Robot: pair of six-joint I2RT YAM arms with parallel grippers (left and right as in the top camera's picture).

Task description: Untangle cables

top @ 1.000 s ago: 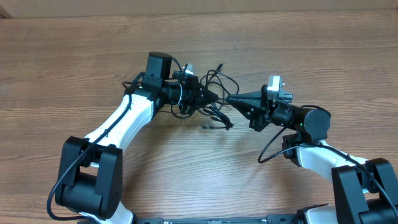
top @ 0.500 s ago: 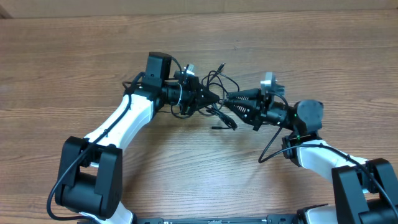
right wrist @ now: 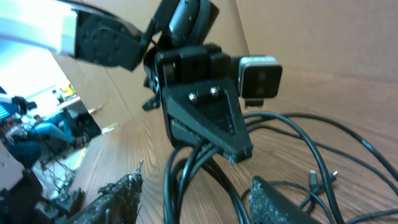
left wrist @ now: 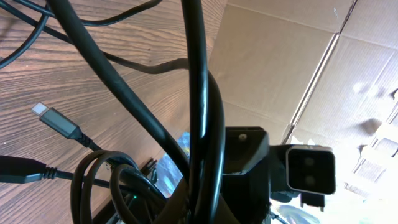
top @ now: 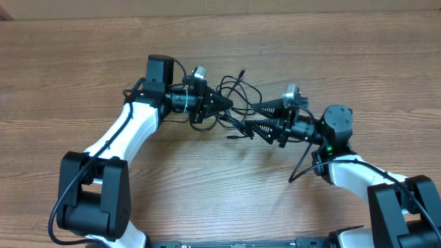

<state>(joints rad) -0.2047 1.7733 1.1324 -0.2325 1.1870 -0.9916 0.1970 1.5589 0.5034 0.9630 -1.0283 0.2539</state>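
Note:
The cables (top: 238,122) are a black tangle in mid-table, between the two arms. My left gripper (top: 226,105) is shut on the bunch, and loops fan out past its tip. One plug end (top: 242,71) points away and another (top: 232,137) lies on the wood. My right gripper (top: 251,117) stands open just right of the tangle. In the right wrist view, cable strands (right wrist: 172,192) run between its two fingers (right wrist: 118,199), and the left gripper (right wrist: 239,152) pinches them above. In the left wrist view, thick strands (left wrist: 198,93) hide my own fingers, and a silver-tipped plug (left wrist: 45,112) lies to the left.
The wooden table (top: 207,186) stretches around both arms. Cardboard (top: 207,5) lines the far edge. The right arm's own thick black cable (top: 300,169) loops down beside its base.
My right gripper has gone from shut to open beside the tangle. The left arm has swung a little left, drawing the held bunch with it.

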